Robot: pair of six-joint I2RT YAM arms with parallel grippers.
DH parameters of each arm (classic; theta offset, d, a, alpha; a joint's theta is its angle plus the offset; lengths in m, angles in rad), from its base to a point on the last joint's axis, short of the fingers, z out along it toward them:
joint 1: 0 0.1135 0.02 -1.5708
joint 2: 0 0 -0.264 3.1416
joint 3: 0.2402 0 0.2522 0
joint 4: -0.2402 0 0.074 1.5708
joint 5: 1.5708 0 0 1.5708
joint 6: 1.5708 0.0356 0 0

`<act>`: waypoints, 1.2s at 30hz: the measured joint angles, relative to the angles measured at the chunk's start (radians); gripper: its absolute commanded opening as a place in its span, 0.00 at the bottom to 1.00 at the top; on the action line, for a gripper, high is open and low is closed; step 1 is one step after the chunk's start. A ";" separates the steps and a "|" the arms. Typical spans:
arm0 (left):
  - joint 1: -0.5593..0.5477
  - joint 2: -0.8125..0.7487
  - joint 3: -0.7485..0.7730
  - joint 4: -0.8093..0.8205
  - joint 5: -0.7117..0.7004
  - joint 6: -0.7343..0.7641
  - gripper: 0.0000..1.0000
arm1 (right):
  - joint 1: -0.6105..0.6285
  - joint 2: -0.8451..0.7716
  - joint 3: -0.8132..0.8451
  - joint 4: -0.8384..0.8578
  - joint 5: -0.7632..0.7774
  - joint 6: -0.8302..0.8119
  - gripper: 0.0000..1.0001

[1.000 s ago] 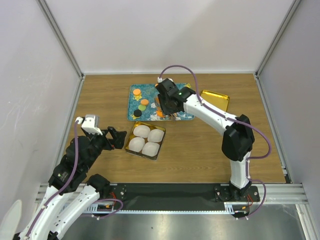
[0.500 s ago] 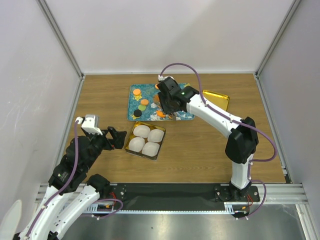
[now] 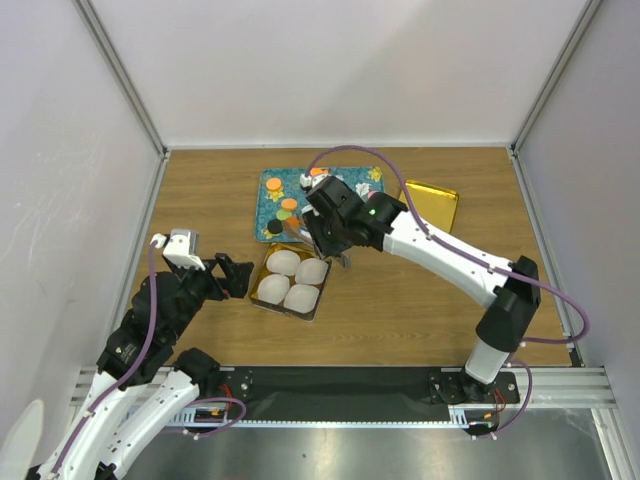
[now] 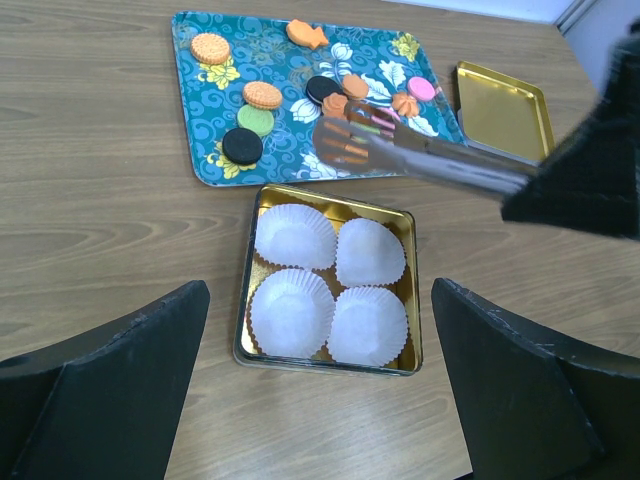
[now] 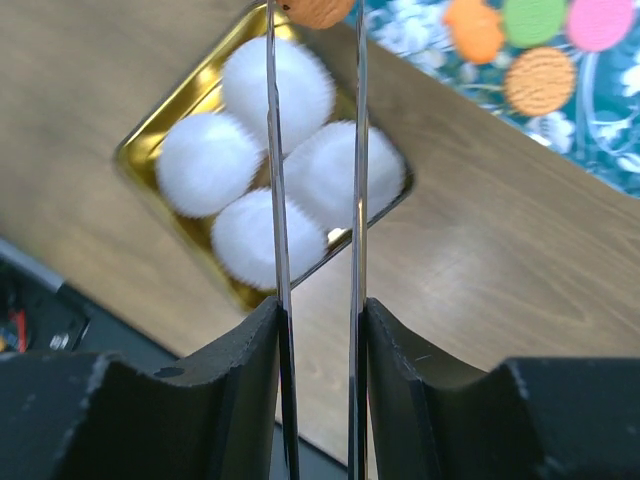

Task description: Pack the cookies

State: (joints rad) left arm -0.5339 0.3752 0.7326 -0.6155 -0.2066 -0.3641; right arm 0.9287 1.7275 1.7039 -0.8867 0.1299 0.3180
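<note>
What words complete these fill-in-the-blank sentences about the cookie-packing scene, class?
1. The gold tin holds ____ white paper cups.
2. The right gripper is shut on a pair of metal ____.
3. That tool's tips pinch a cookie coloured ____.
4. The left gripper holds nothing and its jaws stand ____.

Missing words: four; tongs; orange; open.

The tongs (image 4: 430, 165) in the right gripper (image 5: 318, 315) overhang the tin (image 4: 413, 300) at its far side — bare table (image 4: 320, 425) lies open along its near side.
</note>
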 measured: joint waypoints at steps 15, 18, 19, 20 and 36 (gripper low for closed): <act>0.000 0.004 0.000 0.000 0.000 0.000 1.00 | 0.116 0.004 -0.075 -0.025 -0.023 0.003 0.23; 0.000 0.004 0.000 0.000 0.000 0.000 1.00 | 0.115 0.028 -0.075 -0.012 -0.023 0.003 0.24; 0.000 0.004 0.000 0.000 0.000 0.000 1.00 | 0.114 0.036 -0.075 -0.008 -0.024 0.003 0.24; 0.000 0.004 0.000 0.000 0.000 0.000 1.00 | 0.114 0.045 -0.075 -0.004 -0.025 0.003 0.25; 0.000 0.004 0.000 0.000 0.000 0.000 1.00 | 0.108 0.074 -0.076 0.018 -0.023 0.003 0.51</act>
State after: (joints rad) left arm -0.5339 0.3794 0.7322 -0.6155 -0.2066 -0.3641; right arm 1.0363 1.8011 1.6283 -0.8692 0.1070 0.3210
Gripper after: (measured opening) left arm 0.996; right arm 0.504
